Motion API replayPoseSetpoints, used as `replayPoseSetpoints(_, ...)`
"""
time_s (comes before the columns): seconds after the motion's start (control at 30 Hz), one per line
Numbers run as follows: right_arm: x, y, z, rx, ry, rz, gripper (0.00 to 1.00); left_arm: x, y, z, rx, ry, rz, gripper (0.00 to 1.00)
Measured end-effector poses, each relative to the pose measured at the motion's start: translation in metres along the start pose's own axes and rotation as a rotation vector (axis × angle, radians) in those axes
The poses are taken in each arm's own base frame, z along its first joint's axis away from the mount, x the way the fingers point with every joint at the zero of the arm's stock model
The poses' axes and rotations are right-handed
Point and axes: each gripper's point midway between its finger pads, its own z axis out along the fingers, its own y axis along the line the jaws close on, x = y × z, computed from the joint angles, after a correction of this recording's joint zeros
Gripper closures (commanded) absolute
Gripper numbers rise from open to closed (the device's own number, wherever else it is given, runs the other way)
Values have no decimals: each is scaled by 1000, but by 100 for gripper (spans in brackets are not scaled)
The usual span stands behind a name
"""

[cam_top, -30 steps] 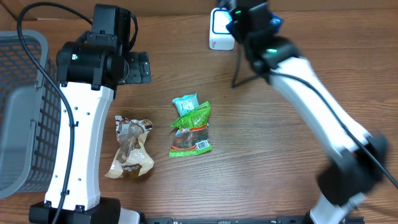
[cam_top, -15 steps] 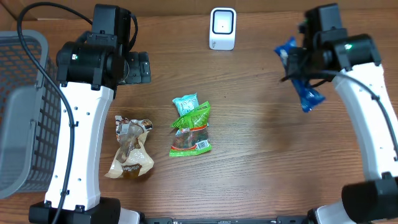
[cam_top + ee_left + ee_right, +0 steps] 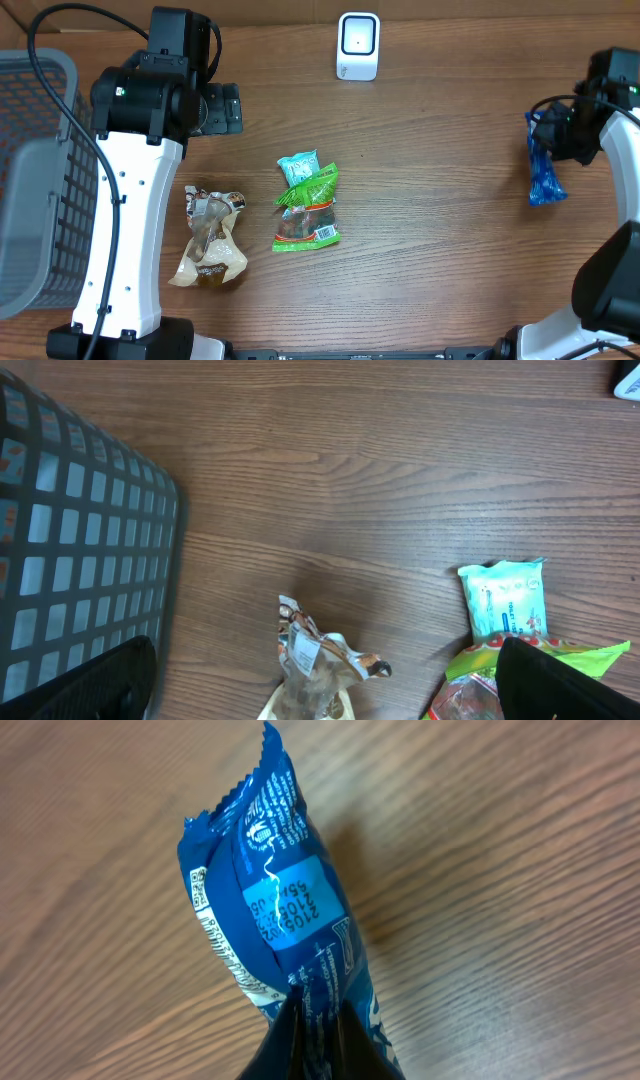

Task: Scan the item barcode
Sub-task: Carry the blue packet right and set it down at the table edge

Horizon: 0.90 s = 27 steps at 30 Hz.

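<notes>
Blue foil is what the task turns on: the blue packet (image 3: 545, 178) hangs from the right gripper (image 3: 562, 132) at the right edge of the table, clear of the wood, its jaws pinched tight on its middle. In the right wrist view the packet (image 3: 275, 915) runs straight away from the pinched fingers (image 3: 305, 1045), its long axis in line with the gripper and one serrated free end farthest from it. A paler blue panel with printed digits faces that camera, and a white strip of fine print runs down one edge; whether either is the barcode is too small to tell. The white scanner (image 3: 358, 46) stands at the far middle of the table, well apart from the packet, to the robot's left and farther from its base. The coming move, as I judge it, has to set the packet down at the right edge of the table, away from the scanner. The left gripper (image 3: 224, 108) stands wide and empty, its dark fingers (image 3: 95, 682) framing the left wrist view. It looks somewhat nearer the scanner, but it holds nothing, so the job is the right arm's. A teal packet (image 3: 298, 167), a green packet (image 3: 310, 215) and a brown packet (image 3: 210, 245) lie mid-table, with a grey basket (image 3: 40, 120) at the left edge.
</notes>
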Motion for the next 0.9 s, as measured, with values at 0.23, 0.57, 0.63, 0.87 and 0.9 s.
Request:
replayPoseSetpoints(0.23,32,-11,28,18,101,-6,15,0,0,0,0,0,0,0)
replayPoseSetpoints(0.57,40,43,6,-232,168,-65,19,0,0,0,0,0,0,0)
replayPoseSetpoints(0.63,44,67,-2,-302,176,-110,18,0,0,0,0,0,0,0)
replayPoseSetpoints(0.87,106,157,-13,-456,265,-352,14,0,0,0,0,0,0,0)
replayPoseSetpoints(0.9,117,171,-14,-476,266,-399,14,0,0,0,0,0,0,0)
